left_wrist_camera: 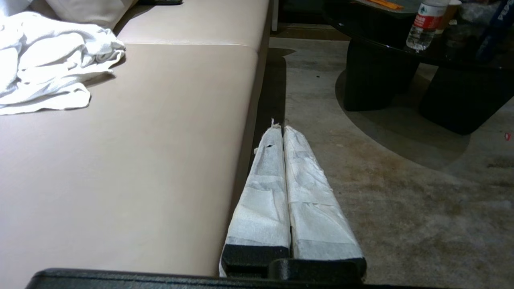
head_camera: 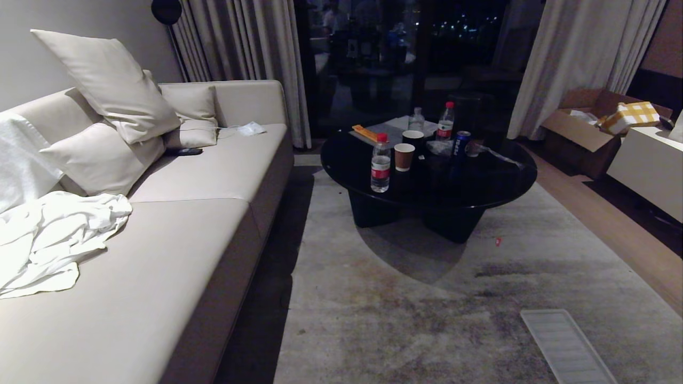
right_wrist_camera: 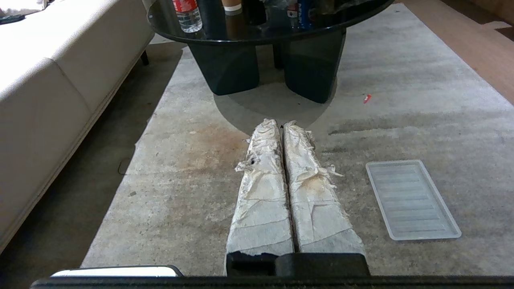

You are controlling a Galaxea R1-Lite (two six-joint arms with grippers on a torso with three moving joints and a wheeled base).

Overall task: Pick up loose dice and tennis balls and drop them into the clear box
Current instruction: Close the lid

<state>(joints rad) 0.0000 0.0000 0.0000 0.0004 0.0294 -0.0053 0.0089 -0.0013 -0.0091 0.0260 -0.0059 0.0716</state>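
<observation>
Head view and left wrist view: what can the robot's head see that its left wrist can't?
Only the head view shows the cardboard box and the ribbed panel on the rug. Only the left wrist view shows the left gripper, jaws shut. Both show the sofa, the white cloth, the black table and a water bottle.

Rug (head_camera: pixel 427 320) w/ ribbed panel (head_camera: pixel 566 346), black table (head_camera: pixel 480 181).

A: How are the left gripper (left_wrist_camera: pixel 280 127) fingers being covered?
B: White tape is being worn over both long fingers, above black bases.
A: And the right gripper (right_wrist_camera: pixel 281 124)?
B: Frayed, brown-stained white wrapping is being worn there
</observation>
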